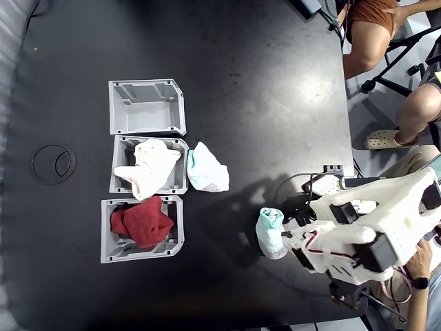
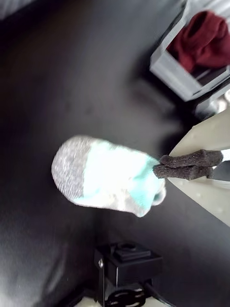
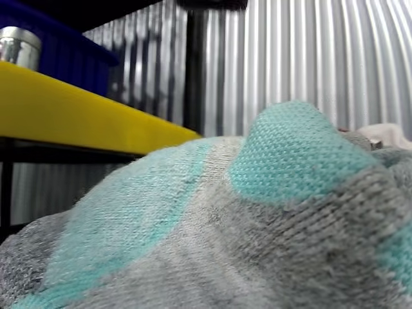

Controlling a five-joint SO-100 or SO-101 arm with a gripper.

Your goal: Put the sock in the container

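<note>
One sock [image 2: 108, 180] (mint, grey toe) is clamped at its edge by the claw [image 2: 160, 170], above the black desk [image 1: 241, 103], well apart from the empty container [image 1: 147, 107].

The hand [image 2: 160, 171] pinches the sock [image 2: 108, 176] by its mint end; a bin with red cloth [image 2: 203, 36] sits at one o'clock.

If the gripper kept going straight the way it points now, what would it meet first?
Nothing new: the gripper is already shut on the small mint-green sock with a grey toe. Beyond the sock lies bare black table, probably nothing else.
</note>
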